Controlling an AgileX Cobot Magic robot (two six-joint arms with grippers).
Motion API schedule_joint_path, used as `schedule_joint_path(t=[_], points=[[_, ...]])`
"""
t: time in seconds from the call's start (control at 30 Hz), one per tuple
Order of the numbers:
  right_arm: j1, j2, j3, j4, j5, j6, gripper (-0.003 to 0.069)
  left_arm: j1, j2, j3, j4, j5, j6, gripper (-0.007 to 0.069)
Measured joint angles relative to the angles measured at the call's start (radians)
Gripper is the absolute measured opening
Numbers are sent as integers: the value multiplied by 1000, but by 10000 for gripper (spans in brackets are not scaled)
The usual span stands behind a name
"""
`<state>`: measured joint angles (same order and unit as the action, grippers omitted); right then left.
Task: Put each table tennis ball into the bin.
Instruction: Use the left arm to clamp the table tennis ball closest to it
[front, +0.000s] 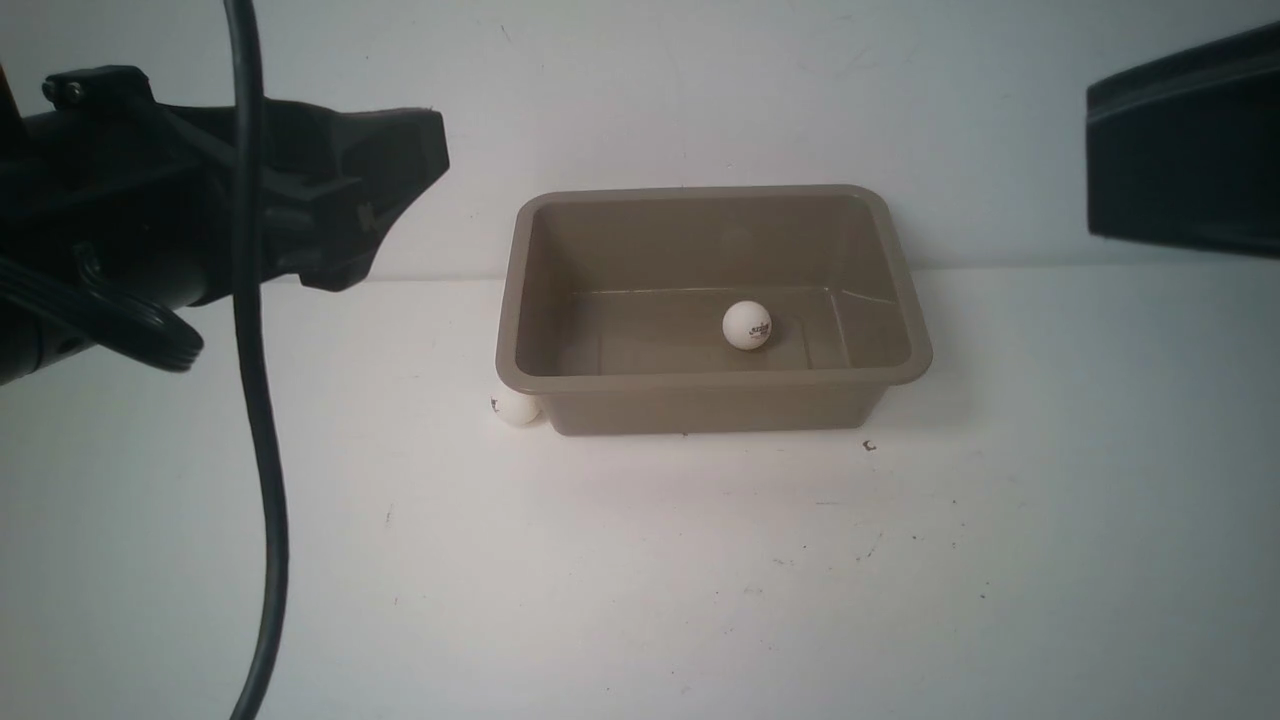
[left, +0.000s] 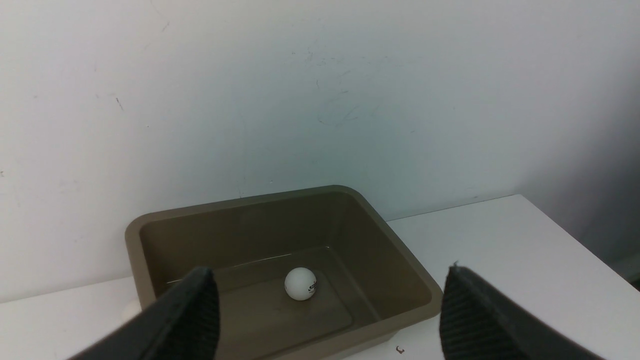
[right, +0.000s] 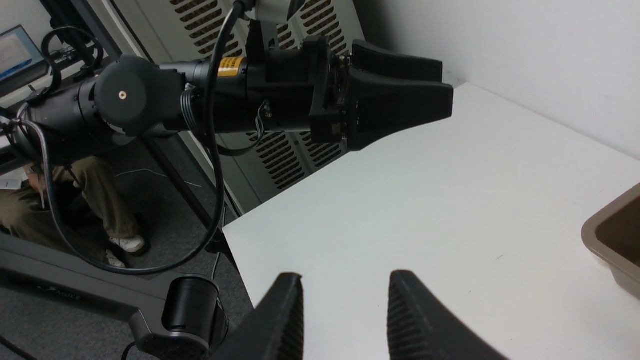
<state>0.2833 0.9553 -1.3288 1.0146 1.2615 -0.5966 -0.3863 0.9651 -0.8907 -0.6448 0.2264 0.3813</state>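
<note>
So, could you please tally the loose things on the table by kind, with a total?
Balls: 2 (inner ball in the bin, outer ball against its outside corner)
Bin: 1
Total: 3
No third ball is in view.

The front camera faces the bin (front: 520, 300) from the robot's side, not very near. The left wrist camera looks down into it from closer, while the right one catches only its corner.
</note>
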Motion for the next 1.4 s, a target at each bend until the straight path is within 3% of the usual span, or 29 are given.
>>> schedule_joint_path(t=[0.47, 1.4], points=[[0, 0, 0, 0, 0, 0, 223, 0, 0, 0, -15, -2, 0, 535], [0, 0, 0, 0, 0, 0, 223, -1, -1, 0, -49, -151, 20, 535]])
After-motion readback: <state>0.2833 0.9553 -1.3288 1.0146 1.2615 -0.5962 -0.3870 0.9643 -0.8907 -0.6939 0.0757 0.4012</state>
